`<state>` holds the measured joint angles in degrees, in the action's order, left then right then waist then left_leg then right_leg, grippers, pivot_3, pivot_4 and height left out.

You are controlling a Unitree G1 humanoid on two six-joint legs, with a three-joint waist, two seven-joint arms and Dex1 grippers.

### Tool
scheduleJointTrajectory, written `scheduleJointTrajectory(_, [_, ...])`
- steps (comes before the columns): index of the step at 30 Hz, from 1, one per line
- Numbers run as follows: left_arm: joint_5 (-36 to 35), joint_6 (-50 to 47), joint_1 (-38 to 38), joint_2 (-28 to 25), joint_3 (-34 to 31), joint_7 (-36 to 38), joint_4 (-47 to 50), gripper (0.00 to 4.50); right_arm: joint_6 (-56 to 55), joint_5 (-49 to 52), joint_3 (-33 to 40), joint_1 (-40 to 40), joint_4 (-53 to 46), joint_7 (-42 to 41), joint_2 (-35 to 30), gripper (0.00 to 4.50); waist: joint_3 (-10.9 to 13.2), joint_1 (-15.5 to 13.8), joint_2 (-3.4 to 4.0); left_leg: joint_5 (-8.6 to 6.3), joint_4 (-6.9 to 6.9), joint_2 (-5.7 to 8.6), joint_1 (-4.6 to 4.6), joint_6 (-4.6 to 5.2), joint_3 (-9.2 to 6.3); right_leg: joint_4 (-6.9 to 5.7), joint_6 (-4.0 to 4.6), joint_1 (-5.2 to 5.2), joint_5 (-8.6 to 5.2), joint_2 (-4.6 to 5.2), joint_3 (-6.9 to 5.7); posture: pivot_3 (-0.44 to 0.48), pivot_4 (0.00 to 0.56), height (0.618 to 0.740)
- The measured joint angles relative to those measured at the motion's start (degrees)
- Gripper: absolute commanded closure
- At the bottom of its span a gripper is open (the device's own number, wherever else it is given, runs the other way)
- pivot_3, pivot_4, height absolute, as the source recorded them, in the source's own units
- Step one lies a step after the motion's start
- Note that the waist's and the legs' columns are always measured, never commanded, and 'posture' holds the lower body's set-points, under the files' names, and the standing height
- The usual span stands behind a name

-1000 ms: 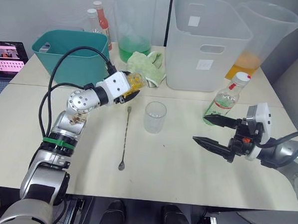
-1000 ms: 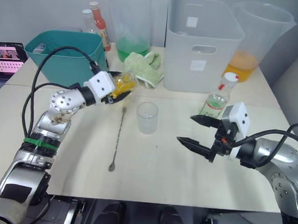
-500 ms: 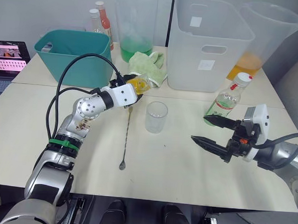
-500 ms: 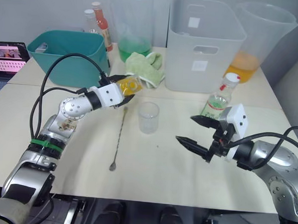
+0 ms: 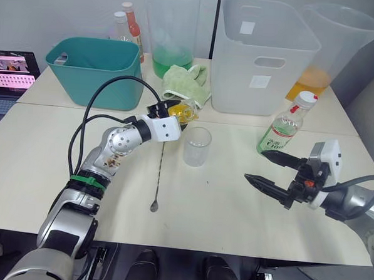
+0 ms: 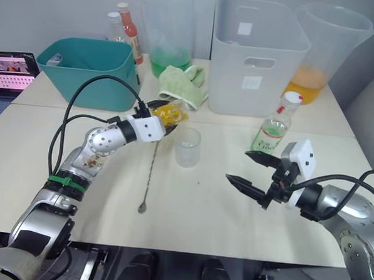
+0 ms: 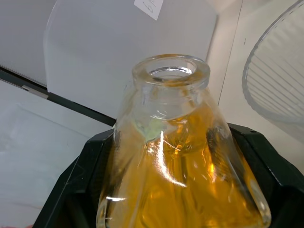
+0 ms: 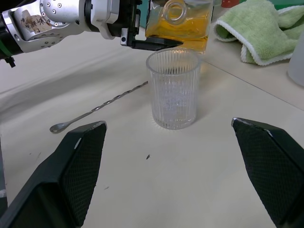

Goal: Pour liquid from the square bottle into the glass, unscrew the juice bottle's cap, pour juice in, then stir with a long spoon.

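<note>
My left gripper point(image 5: 175, 117) is shut on the square bottle point(image 5: 182, 109), which is tipped on its side with yellow liquid inside. Its mouth point(image 7: 171, 71) has no stopper and hangs just beside the rim of the glass point(image 5: 197, 145). No liquid shows in the ribbed glass point(image 8: 172, 90). The long spoon point(image 5: 158, 171) lies on the table left of the glass. To the right stands the juice bottle point(image 5: 283, 126) with its cap point(image 5: 304, 97) on. My right gripper point(image 5: 265, 168) hovers open in front of it, holding nothing.
Along the back stand a teal bin point(image 5: 94, 63), two white-capped bottles point(image 5: 127, 24), a pitcher with green liquid point(image 5: 173, 45), a green cloth point(image 5: 187, 82), a white bin point(image 5: 266, 56) and a pitcher with orange liquid point(image 5: 329, 53). A screen point(image 5: 8, 71) sits far left.
My left gripper has carried the square bottle rightwards to the glass's rim. My right gripper has shifted slightly right and lower, still open.
</note>
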<state>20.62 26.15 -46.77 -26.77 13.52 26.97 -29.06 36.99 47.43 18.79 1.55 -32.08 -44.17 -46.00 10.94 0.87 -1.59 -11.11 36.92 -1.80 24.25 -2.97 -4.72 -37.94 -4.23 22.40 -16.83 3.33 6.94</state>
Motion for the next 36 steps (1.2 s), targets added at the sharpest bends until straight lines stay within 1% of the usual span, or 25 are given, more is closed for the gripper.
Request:
scheduleJointTrajectory(8, [4.2, 3.4, -0.4, -0.1, 1.1, -3.9, -2.2, 1.68, -0.4, -0.9, 0.0, -0.3, 0.0, 0.9, 0.7, 0.03, 0.0, 0.0, 0.00, 0.02, 0.00, 0.01, -0.01, -0.01, 0.00, -0.03, 0.00, 0.00, 0.00, 0.00, 0.00, 0.000, 0.150, 0.740])
scheduleJointTrajectory(16, [5.6, 4.1, -0.4, 0.2, 1.7, -5.3, -2.7, 1.68, -0.6, -1.2, 0.0, -0.3, -0.1, 1.3, 1.4, 0.03, 0.0, 0.0, 0.00, 0.03, 0.00, 0.00, -0.01, -0.02, 0.00, -0.05, 0.00, 0.00, 0.00, 0.00, 0.00, 0.000, 0.150, 0.740])
scheduleJointTrajectory(22, [10.8, 6.7, -0.4, -0.6, 3.6, -9.1, -2.9, 1.68, -0.6, -1.2, 0.0, -0.4, -0.1, 1.7, 1.7, 0.03, 0.0, 0.0, 0.00, 0.03, 0.00, 0.01, -0.01, -0.02, 0.00, -0.05, 0.00, 0.00, 0.00, 0.00, 0.00, 0.000, 0.150, 0.740])
scheduleJointTrajectory(30, [15.1, 7.9, -0.6, -1.3, 4.6, -12.9, -3.3, 1.68, -0.8, -1.4, 0.0, -0.7, -0.9, 1.7, 1.8, 0.03, 0.0, 0.0, 0.00, 0.03, 0.00, 0.01, -0.01, -0.02, -0.01, -0.06, 0.00, 0.00, 0.00, 0.01, 0.00, 0.000, 0.150, 0.740])
scheduleJointTrajectory(36, [18.9, 8.5, -2.8, -2.1, 5.7, -17.5, -3.5, 1.68, -1.1, -1.5, 0.0, -0.7, -0.9, 1.7, 1.8, 0.03, 0.0, 0.0, 0.00, 0.04, 0.01, 0.02, -0.01, -0.03, -0.01, -0.06, 0.00, 0.00, 0.00, 0.01, 0.00, 0.000, 0.150, 0.740])
